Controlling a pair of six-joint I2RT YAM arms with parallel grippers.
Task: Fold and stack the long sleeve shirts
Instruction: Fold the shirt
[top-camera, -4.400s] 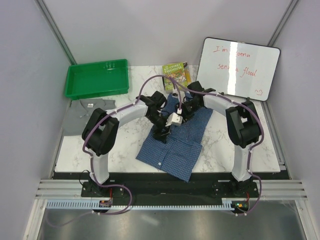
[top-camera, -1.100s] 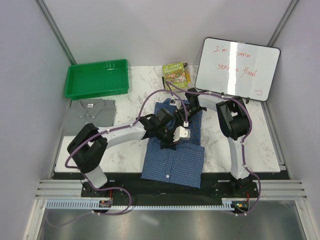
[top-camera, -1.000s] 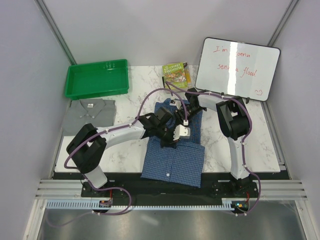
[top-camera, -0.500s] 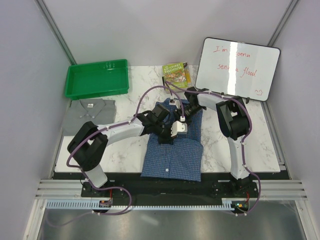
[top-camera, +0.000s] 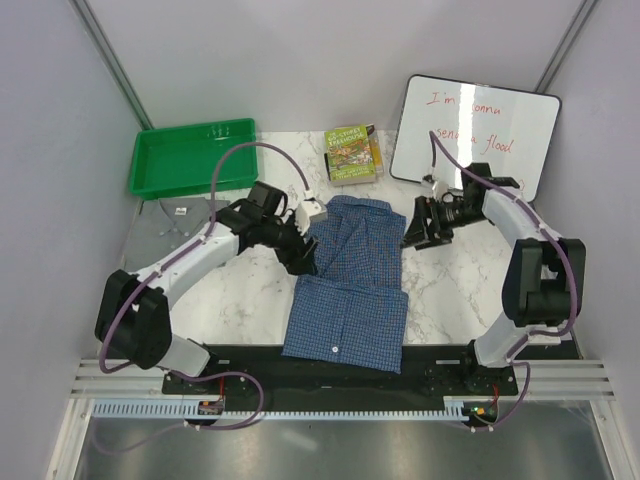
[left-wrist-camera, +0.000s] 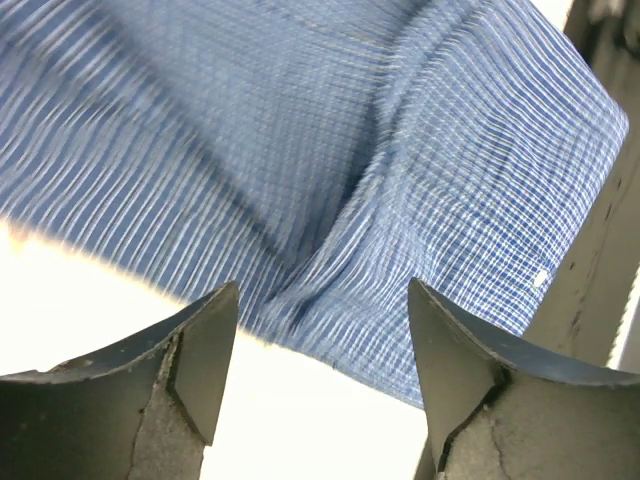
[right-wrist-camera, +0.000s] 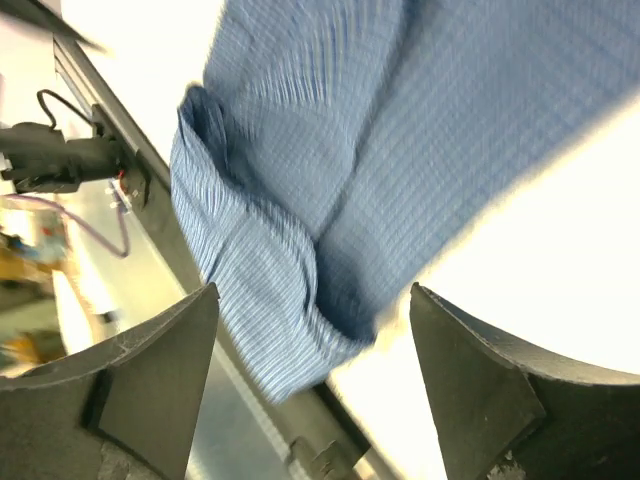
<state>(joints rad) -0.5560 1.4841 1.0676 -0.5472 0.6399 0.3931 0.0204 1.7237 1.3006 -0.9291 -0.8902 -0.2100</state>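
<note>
— Where is the blue shirt (top-camera: 348, 290)?
— It lies flat in the middle of the counter (top-camera: 440, 290), hem at the near edge. The grey shirt (top-camera: 165, 225) lies by the left edge, seemingly folded.
— And the claws?
— The left claw (top-camera: 303, 258) hangs at the blue shirt's left side, and the right claw (top-camera: 412, 236) just off its right. Both are spread apart, holding nothing.

1 overhead, 2 wrist close-ups; common shirt (top-camera: 345, 310)

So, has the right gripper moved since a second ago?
Yes. The right gripper has pulled rightward off the blue shirt, ending nearer the whiteboard.
</note>
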